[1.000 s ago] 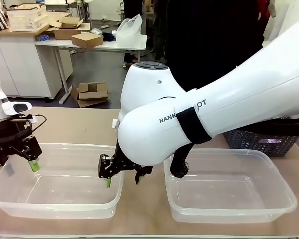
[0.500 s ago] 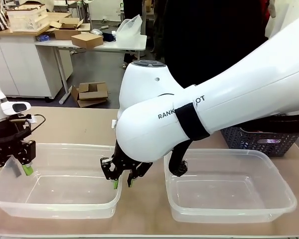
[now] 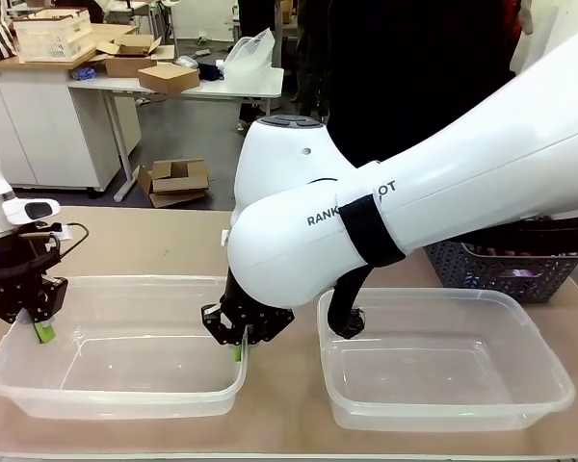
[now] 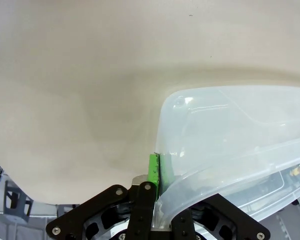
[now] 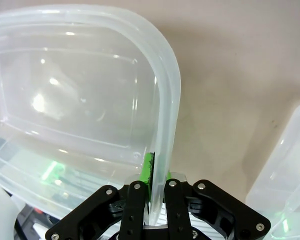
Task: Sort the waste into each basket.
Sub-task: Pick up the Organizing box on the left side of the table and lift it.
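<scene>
The left gripper (image 3: 42, 330) is clamped on the thin wall of the left tub (image 3: 135, 283) at its left end, one green pad inside and one outside, close to a rounded corner in its wrist view; the right gripper (image 3: 238, 350), its arm reaching across the middle, is pinched in the same way on that tub's right end wall, the rim standing up between its pads. So the tub lies straight between the two sets of jaws, its long axis running left to right along the table (image 3: 154, 241), with each gripper on one end; nothing can be seen inside it. The right tub (image 3: 443, 295) sits just beside it, apart by a narrow gap, right of the right gripper; a dark basket (image 3: 501, 277) stands behind it. Any lift or slide probably needs both arms moving together along that axis, or the thin wall may flex or slip free.
</scene>
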